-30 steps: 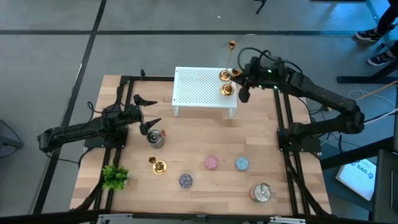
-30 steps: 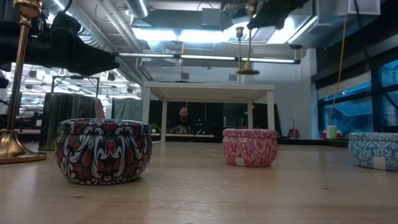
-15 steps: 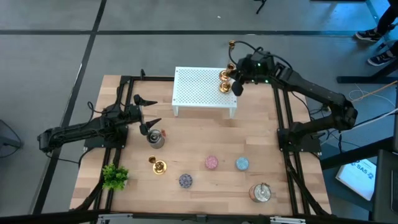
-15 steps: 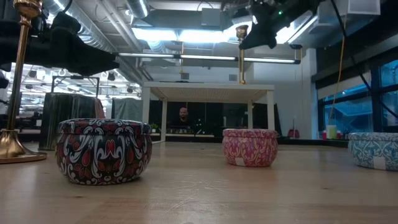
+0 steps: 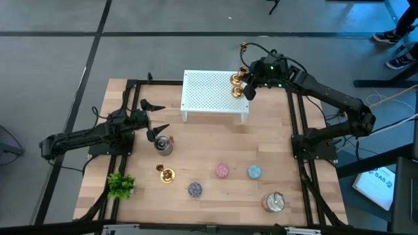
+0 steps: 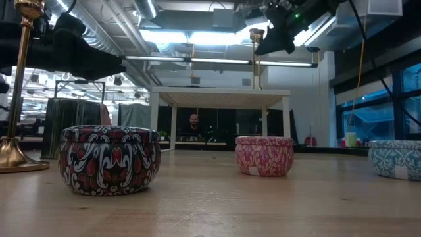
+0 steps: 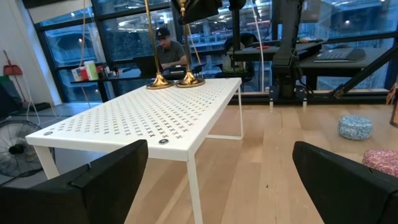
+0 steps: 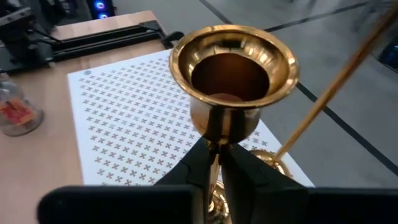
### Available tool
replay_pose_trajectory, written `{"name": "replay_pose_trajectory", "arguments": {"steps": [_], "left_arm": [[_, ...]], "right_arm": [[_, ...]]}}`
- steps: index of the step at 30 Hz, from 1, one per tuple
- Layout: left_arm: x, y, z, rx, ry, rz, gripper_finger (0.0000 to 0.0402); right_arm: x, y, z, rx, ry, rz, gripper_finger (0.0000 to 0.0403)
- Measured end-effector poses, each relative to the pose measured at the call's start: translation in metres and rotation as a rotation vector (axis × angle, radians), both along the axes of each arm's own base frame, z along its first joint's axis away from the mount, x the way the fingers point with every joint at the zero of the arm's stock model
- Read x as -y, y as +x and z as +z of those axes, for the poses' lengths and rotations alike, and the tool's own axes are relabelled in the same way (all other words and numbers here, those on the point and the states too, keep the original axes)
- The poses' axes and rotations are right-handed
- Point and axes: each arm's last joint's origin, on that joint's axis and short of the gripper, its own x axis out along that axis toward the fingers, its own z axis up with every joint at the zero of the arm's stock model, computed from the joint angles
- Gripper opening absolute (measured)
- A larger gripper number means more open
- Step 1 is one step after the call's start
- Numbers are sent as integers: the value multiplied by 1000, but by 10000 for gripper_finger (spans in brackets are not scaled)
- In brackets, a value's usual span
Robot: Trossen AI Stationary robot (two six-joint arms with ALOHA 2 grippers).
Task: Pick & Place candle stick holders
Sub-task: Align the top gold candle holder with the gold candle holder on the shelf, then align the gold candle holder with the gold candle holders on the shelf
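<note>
A gold candle stick holder (image 8: 231,81) stands on the far right corner of the white perforated stand (image 5: 212,94), with my right gripper (image 8: 217,149) shut on it just below its cup. A taller thin-stemmed holder (image 8: 329,93) stands beside it on its round base (image 7: 160,83). A third holder (image 5: 165,173) stands on the wooden table at the near left. My left gripper (image 5: 155,119) waits open at the table's left, level, with nothing between its fingers. My right gripper pinches the holder's thin stem (image 8: 217,138) right under the cup, between its two fingers (image 8: 196,165). The fingers slant down from the table's right side and lie across the stem. The holder is upright, its round base (image 7: 189,81) on the white stand.
On the table's near half sit a pink tin (image 5: 223,170), a blue tin (image 5: 254,172), a patterned tin (image 5: 194,189) and a silver tin (image 5: 274,202). A small jar (image 5: 163,145) stands by my left gripper, and a green plant (image 5: 121,185) sits at the near left corner.
My right gripper has gone down and a little toward the table's far left with the holder. The holder's base, which hung above the white stand, now rests on it beside the tall holder.
</note>
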Motion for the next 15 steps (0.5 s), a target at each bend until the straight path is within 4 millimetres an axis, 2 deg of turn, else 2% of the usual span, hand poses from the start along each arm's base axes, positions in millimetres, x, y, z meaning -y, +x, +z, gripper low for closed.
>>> {"name": "replay_pose_trajectory", "arguments": {"steps": [8,15], "left_arm": [[0,0,0,0,0,0,400],[0,0,0,0,0,0,400]], "right_arm": [[0,-2,-1,-10,17,-61,108],[-14,-21,13,17,63,-9,192]]}}
